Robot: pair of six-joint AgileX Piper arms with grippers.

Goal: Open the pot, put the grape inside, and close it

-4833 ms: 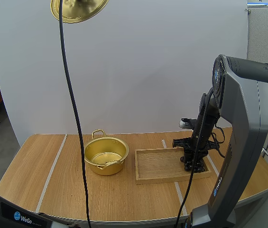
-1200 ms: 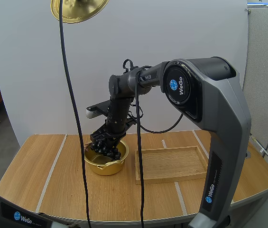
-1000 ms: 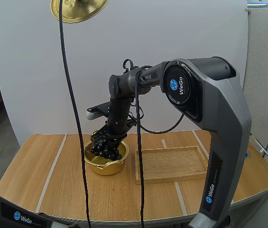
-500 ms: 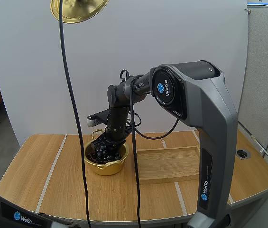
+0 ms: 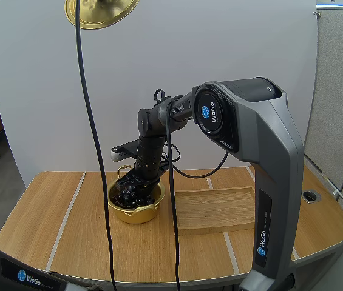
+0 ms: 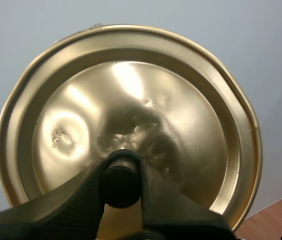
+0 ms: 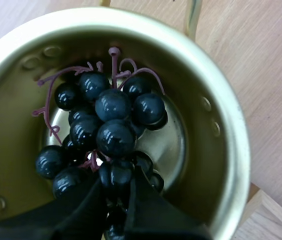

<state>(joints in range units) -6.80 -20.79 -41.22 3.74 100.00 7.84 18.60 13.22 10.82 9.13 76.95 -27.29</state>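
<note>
Plain white screen (image 5: 232, 54) behind a wooden table (image 5: 31, 212) with pale stripes (image 5: 65, 219), grey partition (image 5: 341, 85) at right

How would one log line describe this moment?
left gripper: holds lid aloft | right gripper: holds grapes inside pot

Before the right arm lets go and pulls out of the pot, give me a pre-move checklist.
1. All grapes below the pot rim: ok.
2. Bunch resting on the pot floor: cannot tell.
3. Right gripper released: not ok, shut on the grapes.
4. Left gripper shut on the lid, held high off the pot: ok.
5. Pot upright beside the wooden tray: ok.
</note>
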